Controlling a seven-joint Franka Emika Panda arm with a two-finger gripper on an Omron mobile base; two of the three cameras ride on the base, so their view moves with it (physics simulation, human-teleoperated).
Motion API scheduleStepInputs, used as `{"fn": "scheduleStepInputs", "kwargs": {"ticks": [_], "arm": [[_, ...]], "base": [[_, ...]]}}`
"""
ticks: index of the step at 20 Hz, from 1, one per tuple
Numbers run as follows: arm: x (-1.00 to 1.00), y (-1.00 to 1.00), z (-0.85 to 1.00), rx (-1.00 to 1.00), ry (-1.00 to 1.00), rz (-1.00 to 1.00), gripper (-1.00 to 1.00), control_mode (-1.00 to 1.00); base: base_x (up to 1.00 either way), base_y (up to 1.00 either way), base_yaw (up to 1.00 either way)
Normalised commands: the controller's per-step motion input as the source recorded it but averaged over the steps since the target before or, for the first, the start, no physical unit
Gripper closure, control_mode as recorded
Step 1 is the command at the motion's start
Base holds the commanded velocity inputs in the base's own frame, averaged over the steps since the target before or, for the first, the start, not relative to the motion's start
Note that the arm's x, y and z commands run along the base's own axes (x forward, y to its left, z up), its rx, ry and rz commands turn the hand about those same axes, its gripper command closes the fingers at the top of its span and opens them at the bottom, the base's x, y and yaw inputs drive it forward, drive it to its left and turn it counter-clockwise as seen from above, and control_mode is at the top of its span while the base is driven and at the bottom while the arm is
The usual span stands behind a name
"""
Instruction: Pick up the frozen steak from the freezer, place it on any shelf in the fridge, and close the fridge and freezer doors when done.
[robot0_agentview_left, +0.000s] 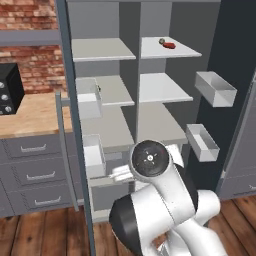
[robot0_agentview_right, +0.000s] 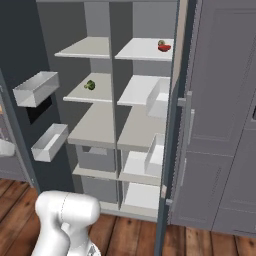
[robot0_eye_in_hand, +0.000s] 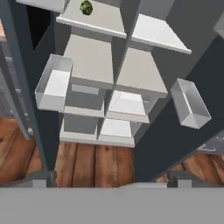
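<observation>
The frozen steak (robot0_agentview_left: 170, 45) (robot0_agentview_right: 164, 48) lies dark red on the top shelf (robot0_agentview_left: 170, 50) (robot0_agentview_right: 142, 50) of the right-hand compartment, the fridge (robot0_agentview_left: 167, 90), beside a small olive-brown ball. The left compartment, the freezer (robot0_agentview_left: 107, 90) (robot0_eye_in_hand: 89, 57), holds a small green item (robot0_agentview_right: 90, 85) (robot0_eye_in_hand: 86, 7) on its second board. Both slate-grey doors stand wide open: the left door (robot0_agentview_right: 20, 60) with its black panel, the right door (robot0_agentview_left: 235, 45). My gripper (robot0_eye_in_hand: 111, 179) is open and holds nothing. It hangs low in front of the unit, well back from the shelves and looking at the lower boards.
White bins jut from both open doors (robot0_agentview_left: 215, 88) (robot0_agentview_left: 90, 97) (robot0_agentview_right: 35, 87) (robot0_eye_in_hand: 190, 103). A wooden counter with a black appliance (robot0_agentview_left: 10, 90) and grey drawers (robot0_agentview_left: 35, 150) stands to the left. Tall grey cabinets (robot0_agentview_right: 220, 100) stand to the right. Wood floor (robot0_eye_in_hand: 92, 162) lies below.
</observation>
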Motion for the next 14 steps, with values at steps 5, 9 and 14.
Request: {"fn": "scheduleStepInputs", "kwargs": {"ticks": [5, 9, 14], "arm": [[0.0, 1.0, 0.0, 0.0, -0.51, 0.0, -1.0, -1.0], [0.02, 1.0, 0.0, 0.0, -0.53, 0.0, -1.0, -1.0], [0.38, 1.0, 0.0, 0.0, -0.47, -0.03, -1.0, -1.0]], "base": [[0.0, 0.0, 0.0], [0.0, 0.0, 0.0], [0.0, 0.0, 0.0]]}}
